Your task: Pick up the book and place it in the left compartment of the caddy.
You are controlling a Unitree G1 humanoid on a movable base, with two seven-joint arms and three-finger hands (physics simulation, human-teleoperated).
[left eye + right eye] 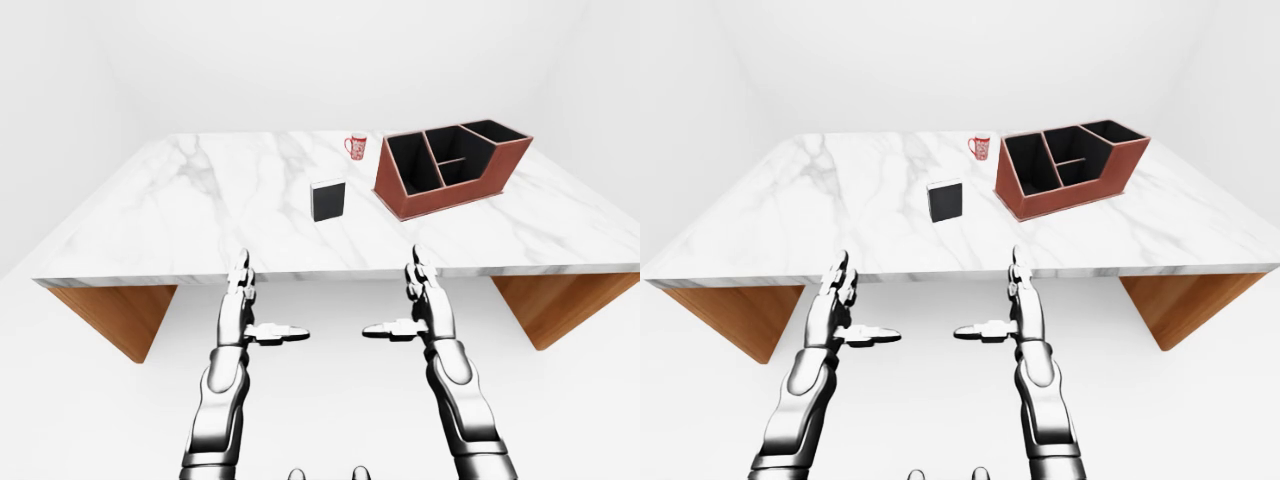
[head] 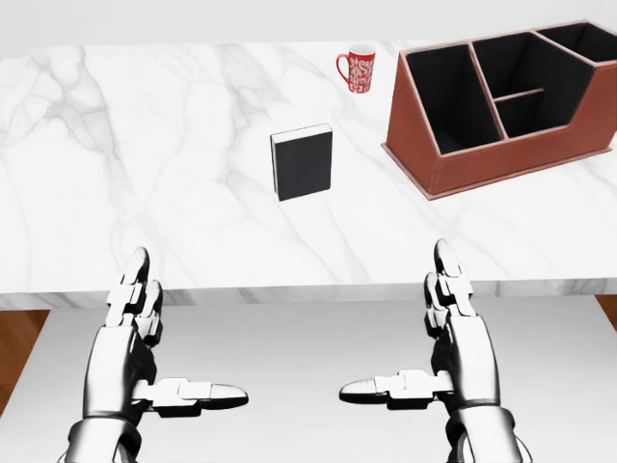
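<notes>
A black book (image 2: pixel 304 162) with a white page edge stands upright on the marble table (image 2: pixel 145 174), near the middle of the head view. To its right sits the reddish-brown caddy (image 2: pixel 453 169) with black compartments; its long left compartment (image 2: pixel 453 101) holds nothing. My left hand (image 2: pixel 159 362) and right hand (image 2: pixel 424 357) are both open, held in front of the table's near edge with thumbs pointing toward each other. Neither hand touches the book or the table.
A red and white patterned mug (image 2: pixel 358 69) stands above the book, just left of the caddy. The table's near edge (image 1: pixel 330 276) runs across just below my fingertips. Wooden table supports (image 1: pixel 115 315) show at both lower corners.
</notes>
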